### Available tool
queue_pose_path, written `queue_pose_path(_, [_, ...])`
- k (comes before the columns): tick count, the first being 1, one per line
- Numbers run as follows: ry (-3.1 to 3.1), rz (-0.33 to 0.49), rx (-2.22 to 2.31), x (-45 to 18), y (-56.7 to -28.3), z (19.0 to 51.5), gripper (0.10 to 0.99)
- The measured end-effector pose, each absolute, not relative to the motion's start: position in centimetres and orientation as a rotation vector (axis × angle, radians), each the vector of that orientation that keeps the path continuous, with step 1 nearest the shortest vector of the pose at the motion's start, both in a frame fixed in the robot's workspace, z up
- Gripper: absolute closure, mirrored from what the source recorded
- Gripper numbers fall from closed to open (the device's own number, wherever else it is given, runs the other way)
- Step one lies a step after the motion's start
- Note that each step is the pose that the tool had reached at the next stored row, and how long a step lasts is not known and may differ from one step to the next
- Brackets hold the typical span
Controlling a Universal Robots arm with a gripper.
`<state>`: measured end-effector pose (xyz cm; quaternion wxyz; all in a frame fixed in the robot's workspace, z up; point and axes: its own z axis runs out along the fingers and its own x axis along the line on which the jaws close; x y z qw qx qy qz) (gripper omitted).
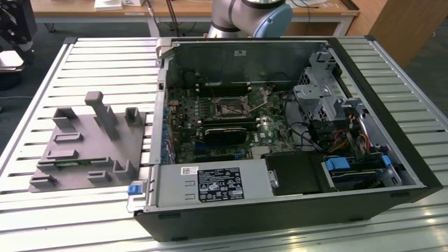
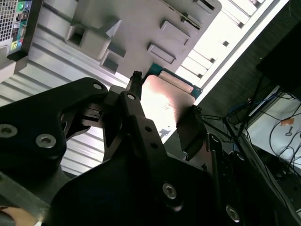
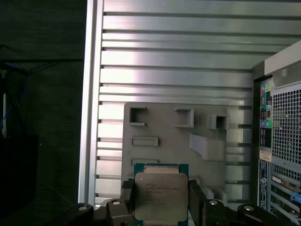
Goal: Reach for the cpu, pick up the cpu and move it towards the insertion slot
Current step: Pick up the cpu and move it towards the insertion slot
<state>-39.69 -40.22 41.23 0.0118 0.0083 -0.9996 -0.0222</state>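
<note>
Your tool point(image 3: 161, 190) has the cpu point(image 3: 160, 197) clamped between its two black fingers point(image 3: 127, 195), one on each of two opposite edges. The jaws are closed only as far as the chip's width. In the first wrist view the silvery metal top faces the camera, with a thin green-blue rim around it. In the second wrist view you see the tool point(image 2: 162, 117) from the other side, with the cpu point(image 2: 164, 99) as a bright, shiny plate pinched between the fingers point(image 2: 133, 106).

Beyond the chip in both wrist views lies the grey plastic fixture point(image 3: 178, 136), with its raised blocks and recesses. The cpu is held up off it, in line with the fixture's edge. The fixture rests on the ribbed aluminium table point(image 3: 188, 61). Beside it, in the first wrist view, the perforated rear panel of the computer case point(image 3: 282, 132) stands with its ports showing.

In the exterior view the fixture point(image 1: 84, 147) sits on the table point(image 1: 98, 58) at the exterior view's left, just beside the open computer case point(image 1: 392, 131). The insertion slot point(image 1: 230, 106) is inside that case, a small square black socket with a shiny metal frame on the green board, with a long black card point(image 1: 225, 134) nearer the camera than the socket. The slot is well apart from the fixture. At the far side of the table stands the base of the arm point(image 1: 248, 16).
</note>
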Motion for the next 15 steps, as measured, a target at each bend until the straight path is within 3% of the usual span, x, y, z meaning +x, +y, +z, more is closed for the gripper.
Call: queue_pose_path(15, [-3.117,-0.07,0.026,-36.8,-40.2,41.2,0.541])
